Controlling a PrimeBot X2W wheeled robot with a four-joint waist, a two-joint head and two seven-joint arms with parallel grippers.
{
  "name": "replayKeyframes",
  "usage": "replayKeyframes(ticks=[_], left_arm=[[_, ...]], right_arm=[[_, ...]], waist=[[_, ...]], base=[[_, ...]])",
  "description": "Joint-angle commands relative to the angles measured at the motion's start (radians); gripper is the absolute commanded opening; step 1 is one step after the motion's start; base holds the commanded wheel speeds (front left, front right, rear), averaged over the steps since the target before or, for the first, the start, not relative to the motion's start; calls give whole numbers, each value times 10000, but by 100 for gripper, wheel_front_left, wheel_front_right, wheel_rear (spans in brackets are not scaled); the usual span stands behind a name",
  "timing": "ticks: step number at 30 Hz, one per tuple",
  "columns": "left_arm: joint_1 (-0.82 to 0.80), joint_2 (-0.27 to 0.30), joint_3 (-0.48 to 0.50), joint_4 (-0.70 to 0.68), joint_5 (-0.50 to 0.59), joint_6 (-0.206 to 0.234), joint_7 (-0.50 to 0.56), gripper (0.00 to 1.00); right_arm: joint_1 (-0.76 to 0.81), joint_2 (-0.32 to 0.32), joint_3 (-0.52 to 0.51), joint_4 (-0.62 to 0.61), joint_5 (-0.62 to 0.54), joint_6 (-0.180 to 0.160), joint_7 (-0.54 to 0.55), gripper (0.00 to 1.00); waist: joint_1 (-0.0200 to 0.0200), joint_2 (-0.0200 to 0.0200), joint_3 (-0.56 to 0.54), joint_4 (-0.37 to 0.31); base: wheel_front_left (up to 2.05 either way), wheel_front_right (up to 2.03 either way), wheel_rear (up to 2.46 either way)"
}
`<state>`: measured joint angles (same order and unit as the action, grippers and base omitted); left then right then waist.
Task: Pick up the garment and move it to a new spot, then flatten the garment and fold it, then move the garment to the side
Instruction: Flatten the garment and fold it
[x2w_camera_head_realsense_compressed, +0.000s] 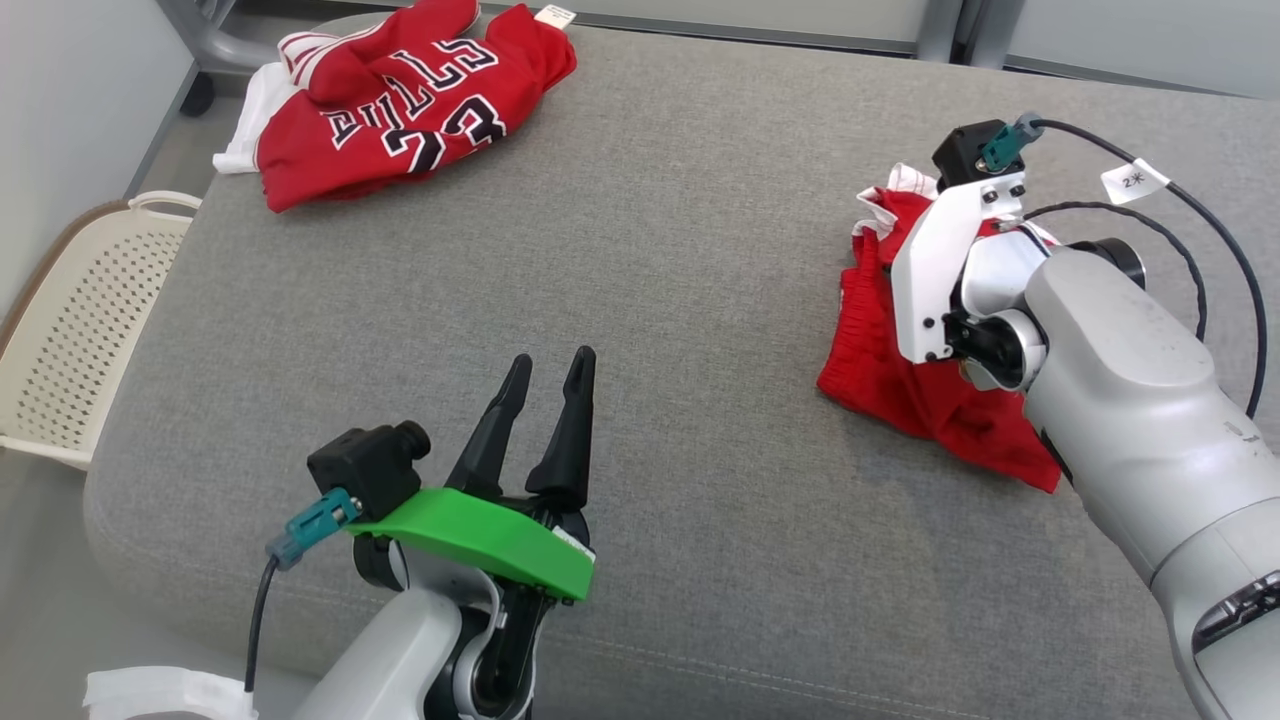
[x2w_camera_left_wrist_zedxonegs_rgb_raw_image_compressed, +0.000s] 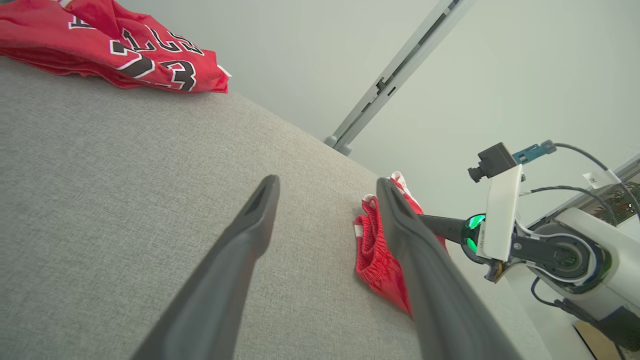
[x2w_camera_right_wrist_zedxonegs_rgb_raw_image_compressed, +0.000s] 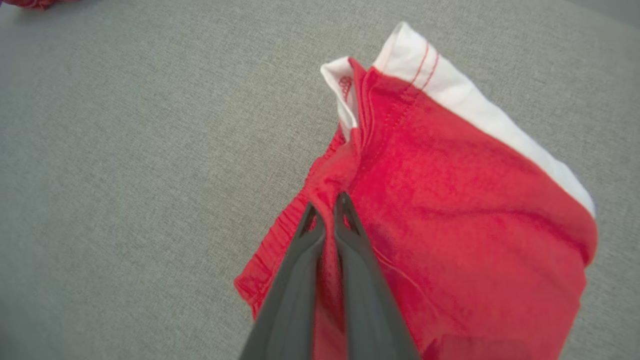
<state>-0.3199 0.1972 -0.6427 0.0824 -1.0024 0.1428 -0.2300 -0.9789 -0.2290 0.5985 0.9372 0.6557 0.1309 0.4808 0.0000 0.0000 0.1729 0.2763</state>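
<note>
Right wrist view checked first: found right gripper (x2w_camera_right_wrist_zedxonegs_rgb_raw_image_compressed: 327, 202) nipped almost closed on a raised ridge of the garment (x2w_camera_right_wrist_zedxonegs_rgb_raw_image_compressed: 450, 225), red shorts with a white hem band (x2w_camera_right_wrist_zedxonegs_rgb_raw_image_compressed: 475, 100), bite taken just beside the gathered waistband (x2w_camera_right_wrist_zedxonegs_rgb_raw_image_compressed: 277, 237). Noted bulk of the cloth spread ahead and to the right of the fingertips, crumpled on the grey cushion (x2w_camera_right_wrist_zedxonegs_rgb_raw_image_compressed: 125, 150); cannot tell lifted from resting. Judged the pinch on a ridge rather than on a flat patch as deliberate: offers two thin fingers something to bite and leaves the rest free to hang on lifting. Head view next: logged left gripper (x2w_camera_head_realsense_compressed: 550, 375) spread wide and holding nothing, poised low over bare cushion, shorts well apart off to its right. Read that as held in reserve for flattening, a job for two grips on two corners. Marked a red numbered jersey (x2w_camera_head_realsense_compressed: 400, 110) far ahead of the left gripper and to its left, near the cushion's far edge, untouched; taken as not the piece in hand. Placed the task at its first step: pick-up gripped, move to a new spot not yet done. Flagged a risk: thin pinch near elastic, liable to slip under the cloth's own weight.
</note>
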Motion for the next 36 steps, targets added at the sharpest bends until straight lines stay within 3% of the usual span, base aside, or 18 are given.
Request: replayKeyframes(ticks=[1,2,4,5,6,14,26,27,28,31,36], left_arm=[[-159,-77,10,78,-62,-57,-52,100],[-164,-92,7,104,-67,-76,-61,100],[-153,-102,21,165,-91,-101,-76,100],[-138,-100,30,201,-102,-93,-82,100],[-114,-96,29,231,-105,-99,-87,100],[156,34,29,241,-97,-4,-17,100],[532,242,-102,-110,-89,256,151,100],[557,246,-113,-157,-95,265,162,100],[592,254,-130,-196,-93,295,162,100],[711,266,-150,-306,-108,350,176,100],[759,279,-169,-491,-102,415,185,100]], right_arm=[[-106,89,-30,201,-150,-3,-106,0],[-133,134,-3,282,-218,-3,-131,0],[-132,215,47,432,-290,-3,-120,45],[-139,248,62,493,-307,-3,-149,90],[-140,294,95,525,-339,-3,-163,100],[-273,314,204,-128,95,-3,-272,100],[282,-1167,-619,-1389,898,-3,-1164,100],[401,-1313,-735,-1476,939,-3,-1291,88],[555,-1439,-825,-1557,982,-3,-1410,45],[1186,-1624,-1056,-1743,1177,-3,-1673,0],[2340,-1600,-1201,-2140,1490,-3,-2162,0]], waist=[[0,0,26,93],[0,0,18,108],[0,0,-13,109],[0,0,-32,97],[0,0,-64,73],[0,0,-452,-400],[0,0,-859,-1154],[0,0,-862,-1202],[0,0,-860,-1252],[0,0,-838,-1393],[0,0,-612,-1466]], base=[[0,0,0],[0,0,0],[0,0,0],[0,0,0],[0,0,0],[0,0,0],[0,0,0],[0,0,0],[0,0,0],[0,0,0],[0,0,0]])
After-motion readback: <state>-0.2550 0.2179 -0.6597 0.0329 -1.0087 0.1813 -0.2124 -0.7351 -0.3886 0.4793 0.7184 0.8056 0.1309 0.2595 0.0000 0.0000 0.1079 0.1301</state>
